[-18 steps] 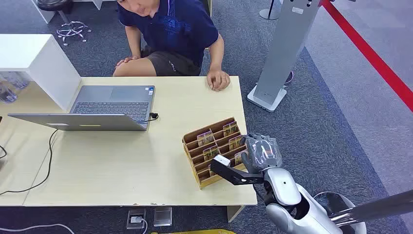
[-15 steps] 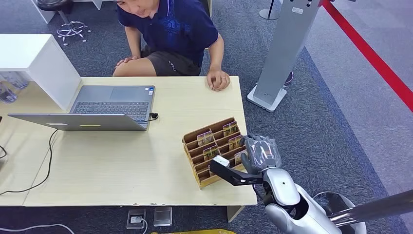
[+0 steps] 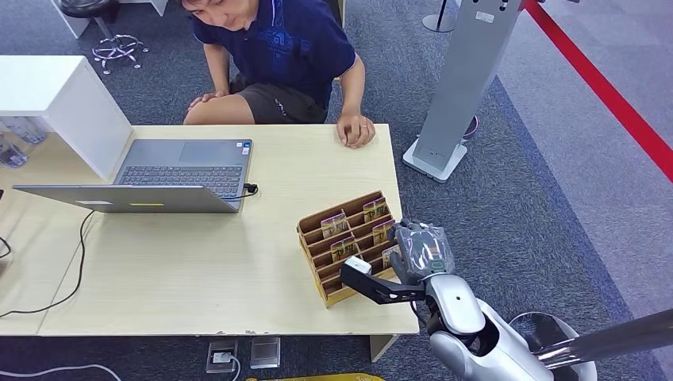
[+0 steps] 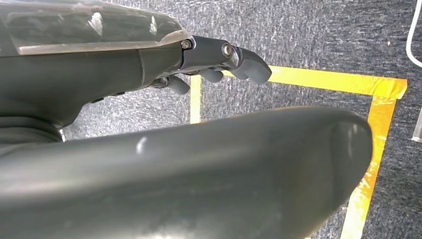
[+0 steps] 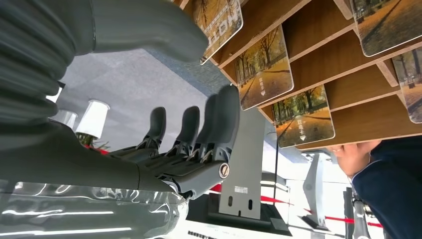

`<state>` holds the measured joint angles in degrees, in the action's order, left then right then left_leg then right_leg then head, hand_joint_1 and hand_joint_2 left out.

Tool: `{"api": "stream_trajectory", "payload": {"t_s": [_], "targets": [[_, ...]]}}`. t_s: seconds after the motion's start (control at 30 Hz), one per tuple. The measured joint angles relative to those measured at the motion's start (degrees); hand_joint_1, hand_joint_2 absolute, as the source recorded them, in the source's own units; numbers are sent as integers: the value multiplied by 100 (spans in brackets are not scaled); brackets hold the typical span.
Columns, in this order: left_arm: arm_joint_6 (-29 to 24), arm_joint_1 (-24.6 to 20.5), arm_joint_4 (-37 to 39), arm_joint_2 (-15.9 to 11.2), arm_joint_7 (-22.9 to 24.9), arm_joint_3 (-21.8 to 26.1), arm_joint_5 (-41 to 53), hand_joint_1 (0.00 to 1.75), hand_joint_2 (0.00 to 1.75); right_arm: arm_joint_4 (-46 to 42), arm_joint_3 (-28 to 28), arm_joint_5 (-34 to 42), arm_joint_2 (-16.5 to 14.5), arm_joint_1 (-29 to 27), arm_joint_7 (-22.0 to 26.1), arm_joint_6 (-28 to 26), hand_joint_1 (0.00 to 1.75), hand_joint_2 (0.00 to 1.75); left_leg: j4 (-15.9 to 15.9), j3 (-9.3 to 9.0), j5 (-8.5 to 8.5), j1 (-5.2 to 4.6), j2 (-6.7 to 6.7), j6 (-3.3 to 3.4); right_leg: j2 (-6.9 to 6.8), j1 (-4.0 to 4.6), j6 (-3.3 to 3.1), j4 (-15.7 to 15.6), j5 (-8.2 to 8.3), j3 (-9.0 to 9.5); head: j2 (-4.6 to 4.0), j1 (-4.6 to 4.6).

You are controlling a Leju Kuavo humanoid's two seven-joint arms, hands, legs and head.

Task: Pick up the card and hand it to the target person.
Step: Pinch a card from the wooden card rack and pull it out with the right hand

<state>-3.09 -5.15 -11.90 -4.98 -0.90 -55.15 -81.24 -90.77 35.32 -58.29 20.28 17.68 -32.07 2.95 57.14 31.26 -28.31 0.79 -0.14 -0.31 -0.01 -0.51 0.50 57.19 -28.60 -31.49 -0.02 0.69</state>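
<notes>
The stepped wooden card rack (image 3: 347, 244) stands on the pale wooden surface (image 3: 198, 254), near its edge closest to the robot. Several cards with autumn-tree pictures (image 5: 263, 67) sit upright in the rack's slots, none of them lifted out. The right hand (image 3: 421, 248) is at the outer side of the rack, its dark fingers (image 5: 221, 122) spread apart and holding nothing, their tips just beside the nearest cards; whether they touch a card cannot be told. The thick grey thumb (image 5: 144, 25) reaches toward the rack apart from the fingers.

Beyond the rack, across the surface, a person in a dark blue shirt (image 3: 278, 48) sits with one hand (image 3: 355, 129) resting on the far edge. An open grey laptop (image 3: 159, 178) lies well apart from the rack.

The left hand (image 4: 219, 62) hangs over grey carpet with yellow tape lines (image 4: 318, 82), its fingers loosely curled and holding nothing.
</notes>
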Motion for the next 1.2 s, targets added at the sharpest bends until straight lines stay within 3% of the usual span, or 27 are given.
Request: {"api": "stream_trajectory", "payload": {"t_s": [1.2], "targets": [[1, 0, 1, 2, 26, 0, -18, 0, 0, 581, 152, 186, -51, 102, 2, -99, 91, 175, 0, 0, 0, 0, 0, 0, 0, 0, 0, 0, 0, 0, 1, 1]]}}
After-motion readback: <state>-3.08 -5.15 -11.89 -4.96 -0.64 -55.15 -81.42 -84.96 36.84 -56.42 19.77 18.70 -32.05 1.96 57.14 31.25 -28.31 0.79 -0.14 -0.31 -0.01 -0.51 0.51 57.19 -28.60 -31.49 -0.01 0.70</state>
